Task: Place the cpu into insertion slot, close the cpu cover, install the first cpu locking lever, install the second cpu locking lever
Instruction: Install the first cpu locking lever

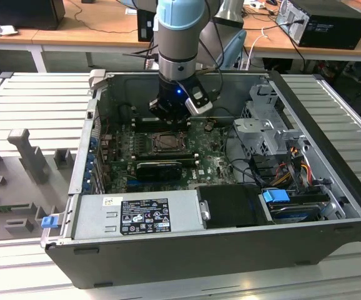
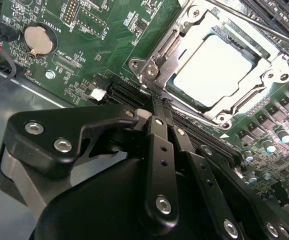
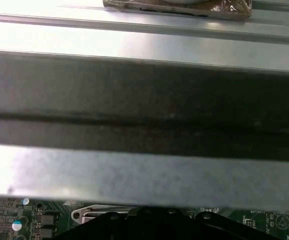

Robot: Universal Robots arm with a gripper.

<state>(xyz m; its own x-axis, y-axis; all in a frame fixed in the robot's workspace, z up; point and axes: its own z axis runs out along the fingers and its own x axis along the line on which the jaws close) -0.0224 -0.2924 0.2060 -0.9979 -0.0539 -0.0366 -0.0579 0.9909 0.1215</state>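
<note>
The cpu (image 2: 212,70), a pale silver square, lies in the insertion slot (image 1: 167,143) on the green motherboard. The silvery cpu cover (image 2: 160,54) is folded down flat around it, framing the chip. A thin metal lever rod (image 2: 257,26) runs along one side of the cover. My gripper (image 2: 159,103) hovers just beside the cover's corner, over the long black card slot; its black fingers (image 2: 157,150) are shut together with nothing between them. In the exterior view the gripper (image 1: 167,115) hangs just behind the socket, inside the open case.
The open computer case (image 1: 330,144) walls in the board. A grey power supply box (image 1: 140,215) lies along the near side, and a drive cage (image 1: 265,128) with cables stands at the exterior view's right. A coin battery (image 2: 38,40) sits on the board. The case wall (image 3: 144,115) is close by.
</note>
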